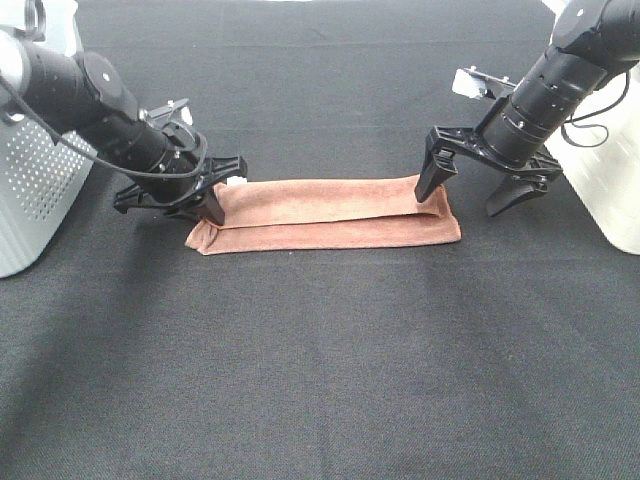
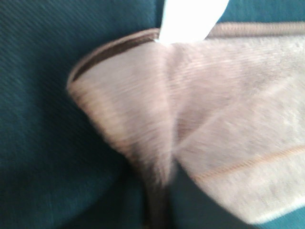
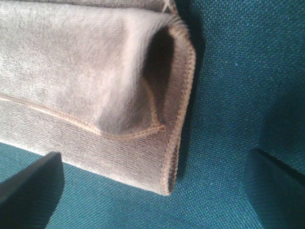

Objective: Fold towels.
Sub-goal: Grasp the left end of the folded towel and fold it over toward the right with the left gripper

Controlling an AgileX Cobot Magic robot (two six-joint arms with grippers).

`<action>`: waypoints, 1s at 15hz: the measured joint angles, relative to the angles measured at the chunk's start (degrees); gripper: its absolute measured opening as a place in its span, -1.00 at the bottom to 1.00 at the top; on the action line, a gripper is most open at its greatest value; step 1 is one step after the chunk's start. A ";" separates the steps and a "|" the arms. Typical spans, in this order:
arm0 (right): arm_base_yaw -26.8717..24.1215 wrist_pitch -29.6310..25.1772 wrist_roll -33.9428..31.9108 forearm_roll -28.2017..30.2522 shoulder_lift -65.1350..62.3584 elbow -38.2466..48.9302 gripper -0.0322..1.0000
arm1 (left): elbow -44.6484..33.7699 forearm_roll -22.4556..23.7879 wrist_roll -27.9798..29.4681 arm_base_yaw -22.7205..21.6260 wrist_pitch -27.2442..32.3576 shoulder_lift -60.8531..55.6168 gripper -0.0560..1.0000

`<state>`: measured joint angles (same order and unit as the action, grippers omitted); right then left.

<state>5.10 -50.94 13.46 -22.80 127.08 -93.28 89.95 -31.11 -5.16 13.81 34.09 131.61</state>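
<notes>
Already a long strip, the towel point(image 1: 330, 213) seems partway folded.

It lies across the middle of the black table point(image 1: 320, 380), layered lengthwise, with a stitched edge running along its top. The left gripper point(image 1: 213, 203) looks closed on the towel's left end near the white tag point(image 2: 190, 16), the cloth bunching toward its tips. The right gripper point(image 1: 462, 203) has its jaws spread at the right end, one finger above the cloth, gripping nothing. The lengthwise folds appear done; an end-to-end fold probably remains.
</notes>
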 joint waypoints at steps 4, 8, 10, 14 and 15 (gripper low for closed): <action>0.00 -0.34 0.00 0.00 0.00 0.00 0.92 | 5.39 7.10 2.29 0.00 9.11 -0.46 -0.83; 0.00 -1.20 0.00 0.00 0.00 0.00 0.92 | 9.97 24.41 12.89 0.06 19.37 -5.50 -0.83; 0.00 -1.20 0.00 0.00 0.00 0.00 0.92 | 11.75 26.41 14.09 0.06 21.60 -6.25 -0.83; 0.00 -1.20 0.00 0.00 0.00 0.00 0.92 | 17.93 19.65 14.84 0.97 26.87 -6.53 -0.83; 0.00 -1.20 0.00 0.00 0.00 0.00 0.92 | 18.05 16.56 14.84 1.95 25.90 -6.53 -0.83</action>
<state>5.10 -52.14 13.46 -22.80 127.08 -93.28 108.00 -14.55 9.68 15.76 59.99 125.08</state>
